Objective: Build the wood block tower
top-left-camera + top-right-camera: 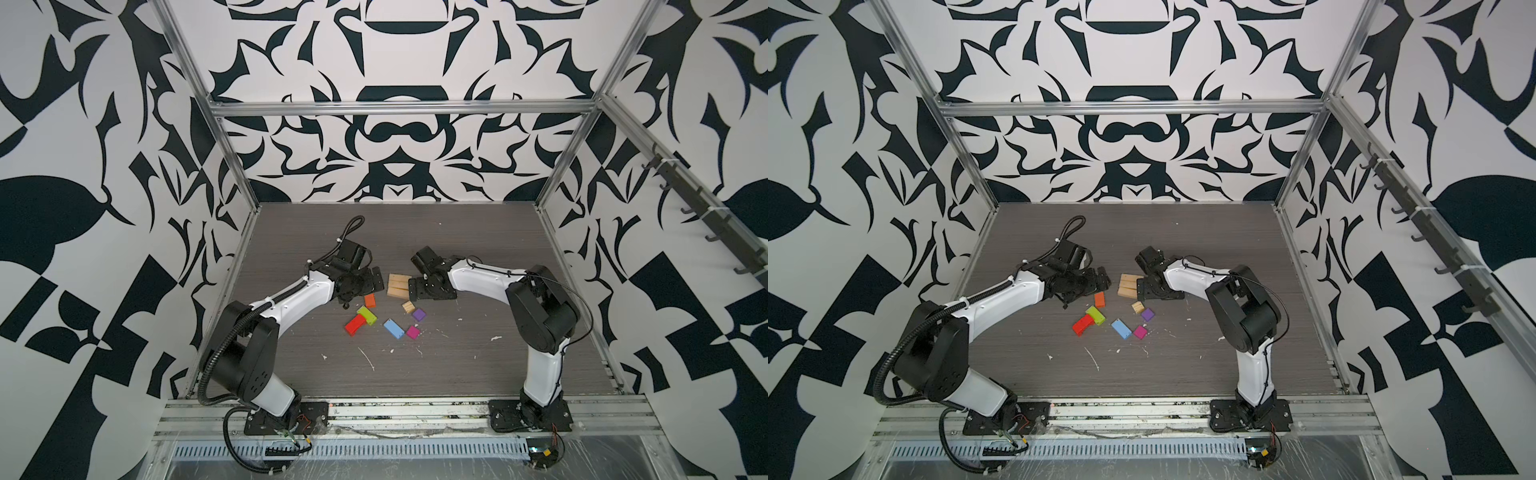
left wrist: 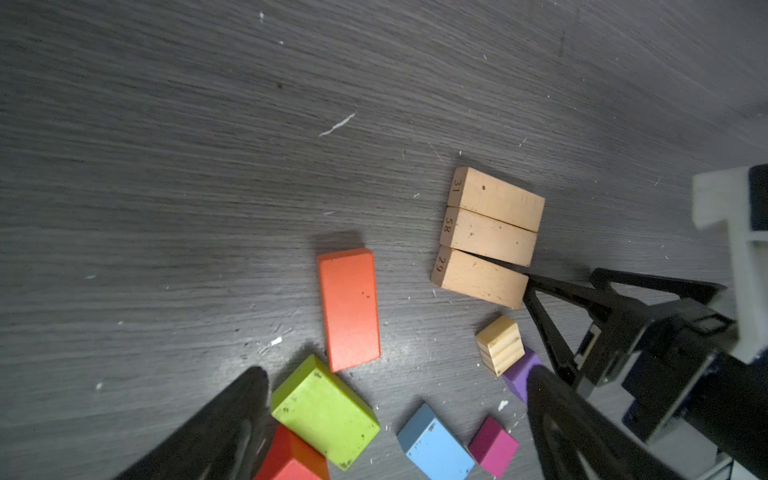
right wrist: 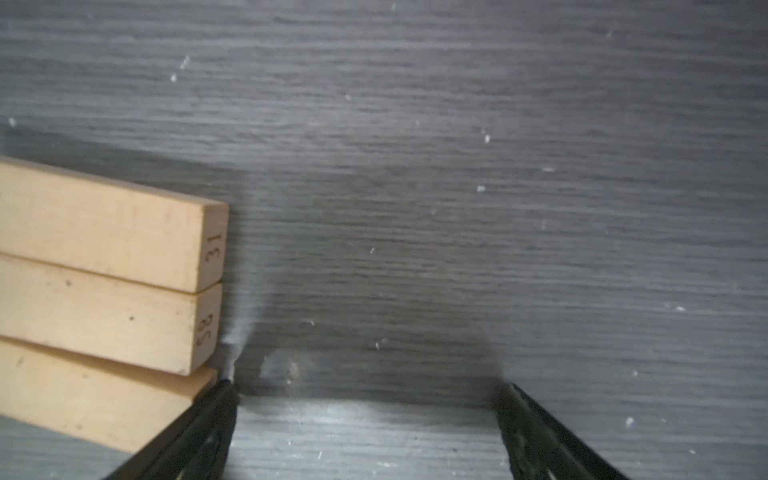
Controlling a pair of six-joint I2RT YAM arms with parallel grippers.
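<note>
Three plain tan oblong wood blocks (image 1: 397, 286) (image 1: 1128, 286) lie side by side on the table. My right gripper (image 1: 432, 291) (image 3: 370, 390) is open at their right end; one of its fingers (image 3: 216, 407) touches the nearest oblong (image 3: 83, 399), and only table lies between the jaws. My left gripper (image 1: 360, 291) (image 2: 395, 382) hangs open over the loose coloured wood blocks: an orange oblong (image 2: 350, 309), a lime-green one (image 2: 324, 411) lying against a red one (image 2: 291, 461), a blue one (image 2: 434, 446), a magenta cube (image 2: 494, 446), a purple cube (image 2: 519, 374) and a tan cube (image 2: 500, 344). No wood block tower stands.
The dark wood-grain table (image 1: 457, 365) carries white scuff marks. Aluminium frame rails (image 1: 399, 109) and patterned walls close it in on three sides. Both arm bases (image 1: 286, 415) (image 1: 530, 415) sit on the front rail.
</note>
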